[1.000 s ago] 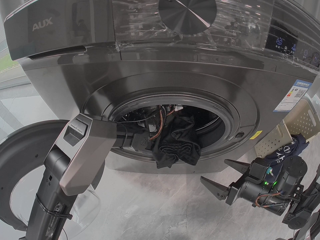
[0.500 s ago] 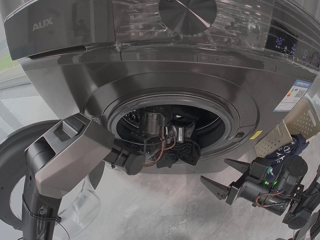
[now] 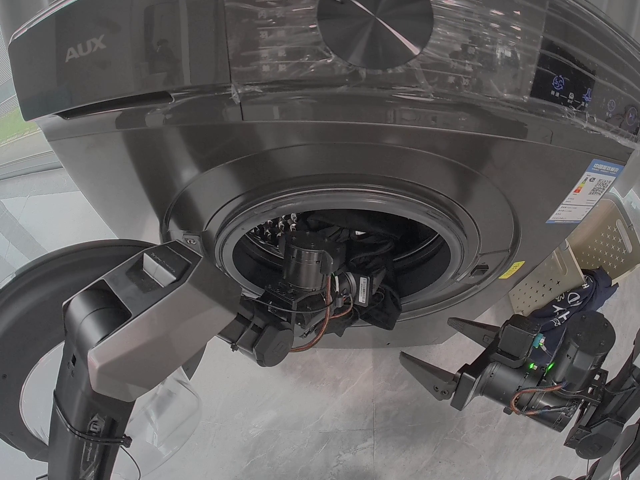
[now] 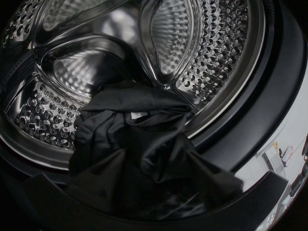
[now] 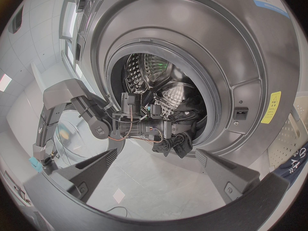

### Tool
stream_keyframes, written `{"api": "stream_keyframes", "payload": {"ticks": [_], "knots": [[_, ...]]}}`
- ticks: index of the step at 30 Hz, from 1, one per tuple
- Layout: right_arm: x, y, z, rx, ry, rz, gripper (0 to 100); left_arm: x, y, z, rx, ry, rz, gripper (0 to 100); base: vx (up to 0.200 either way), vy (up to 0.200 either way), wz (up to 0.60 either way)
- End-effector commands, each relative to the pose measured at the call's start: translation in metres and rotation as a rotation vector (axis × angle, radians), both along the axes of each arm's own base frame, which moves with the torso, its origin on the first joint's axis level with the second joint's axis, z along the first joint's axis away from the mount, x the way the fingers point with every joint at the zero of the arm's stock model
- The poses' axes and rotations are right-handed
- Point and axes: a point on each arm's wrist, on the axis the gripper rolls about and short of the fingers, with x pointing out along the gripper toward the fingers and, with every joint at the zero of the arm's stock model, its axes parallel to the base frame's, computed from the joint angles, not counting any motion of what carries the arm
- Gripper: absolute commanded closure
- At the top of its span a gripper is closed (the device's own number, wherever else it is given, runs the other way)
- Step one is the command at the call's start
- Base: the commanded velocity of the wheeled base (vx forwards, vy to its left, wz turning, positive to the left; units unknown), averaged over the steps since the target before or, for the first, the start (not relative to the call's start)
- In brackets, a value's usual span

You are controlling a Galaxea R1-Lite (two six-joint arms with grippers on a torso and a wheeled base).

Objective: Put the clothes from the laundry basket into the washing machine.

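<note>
Crumpled black garment (image 4: 134,138) spills over the grey washing machine (image 3: 333,148) drum lip, white tag (image 4: 138,115) showing; right gripper (image 3: 427,339) spread wide, left gripper (image 3: 379,296) in the cloth, can't tell.

Left arm (image 3: 157,315) has an angular grey shell and copper cable (image 3: 325,311); black right arm (image 3: 533,385) shows green lights (image 3: 531,367).

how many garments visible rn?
2. A black garment lies across the lip of the washing machine, partly in the drum; a navy garment in the laundry basket, robot's right. More may be hidden there.
</note>
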Motion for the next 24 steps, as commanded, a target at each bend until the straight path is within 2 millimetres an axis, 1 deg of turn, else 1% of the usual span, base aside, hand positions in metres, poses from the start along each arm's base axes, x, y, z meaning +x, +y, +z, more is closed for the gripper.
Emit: {"api": "stream_keyframes", "payload": {"ticks": [1, 4, 5, 7, 8, 10, 12, 13, 20, 21, 22, 24], "knots": [[0.0, 0.0, 0.001, 0.002, -0.003, 0.001, 0, 0.015, -0.002, -0.011, -0.023, -0.023, 0.026, 100, 0.0, 0.0, 0.0], [0.0, 0.0, 0.001, 0.002, -0.003, 0.001, 0, 0.027, -0.003, 0.015, -0.085, -0.102, 0.057, 100, 0.0, 0.0, 0.0], [0.0, 0.0, 0.001, 0.002, -0.003, 0.001, 0, 0.027, -0.003, 0.015, -0.085, -0.102, 0.057, 100, 0.0, 0.0, 0.0], [0.0, 0.0, 0.0, 0.001, -0.002, 0.001, 0, 0.041, -0.001, 0.047, -0.159, -0.2, 0.109, 100, 0.0, 0.0, 0.0], [0.0, 0.0, 0.001, 0.002, -0.003, 0.001, 0, 0.046, 0.001, 0.058, -0.181, -0.232, 0.125, 100, 0.0, 0.0, 0.0], [0.0, 0.001, 0.001, 0.003, -0.004, 0.001, 0, 0.051, 0.002, 0.073, -0.216, -0.271, 0.142, 100, 0.0, 0.0, 0.0], [0.0, 0.001, 0.001, 0.002, -0.003, 0.002, 0, 0.055, 0.002, 0.083, -0.243, -0.298, 0.146, 100, 0.0, 0.0, 0.0], [0.0, 0.001, 0.0, 0.001, -0.002, 0.002, 0, 0.055, 0.002, 0.084, -0.249, -0.303, 0.146, 100, 0.0, 0.0, 0.0], [0.0, 0.0, 0.0, 0.003, -0.001, 0.002, 0, 0.051, -0.003, 0.071, -0.233, -0.276, 0.136, 100, 0.0, 0.0, 0.0], [0.0, 0.001, 0.0, 0.002, 0.001, 0.002, 0, 0.047, -0.004, 0.067, -0.226, -0.258, 0.131, 0, 0.0, 0.0, 0.0], [0.0, 0.001, 0.0, 0.002, 0.001, 0.002, 0, 0.044, -0.007, 0.064, -0.222, -0.246, 0.123, 0, 0.0, 0.0, 0.0], [0.0, 0.001, 0.0, 0.002, 0.001, 0.002, 0, 0.044, -0.007, 0.064, -0.222, -0.246, 0.123, 0, 0.0, 0.0, 0.0]]}}
